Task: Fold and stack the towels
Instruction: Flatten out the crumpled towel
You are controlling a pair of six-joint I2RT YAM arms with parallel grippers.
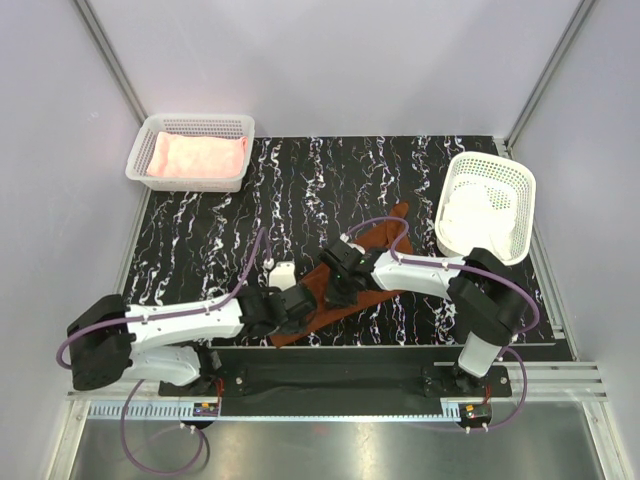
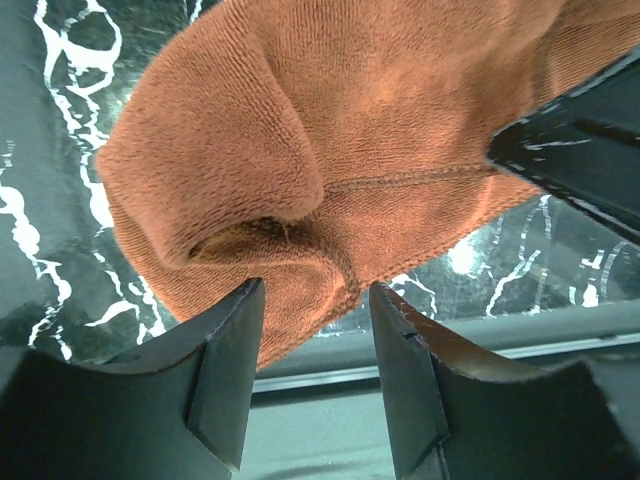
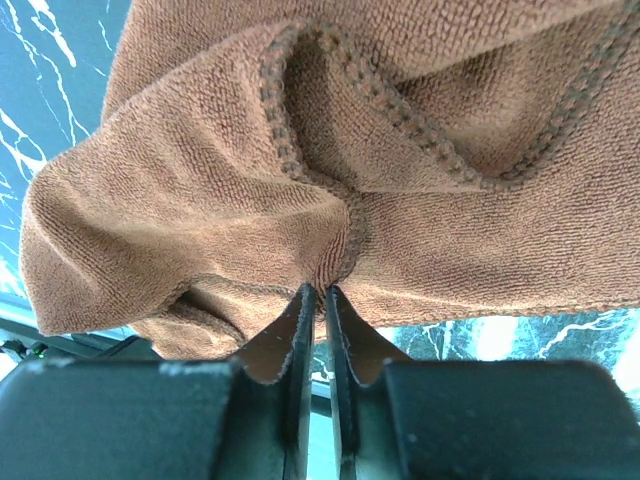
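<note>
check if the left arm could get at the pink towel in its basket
Probably yes: the left claw stands open at the rust-brown towel, gripping nothing, and only bare tabletop lies between it and the pink towel.

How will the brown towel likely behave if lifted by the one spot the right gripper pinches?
Probably floppy: the brown towel bunches into soft folds where the right gripper pinches it, so it should sag and drape. Likely light, being thin cloth. Its fuzzy looped surface looks grippy, so slipping seems unlikely.
</note>
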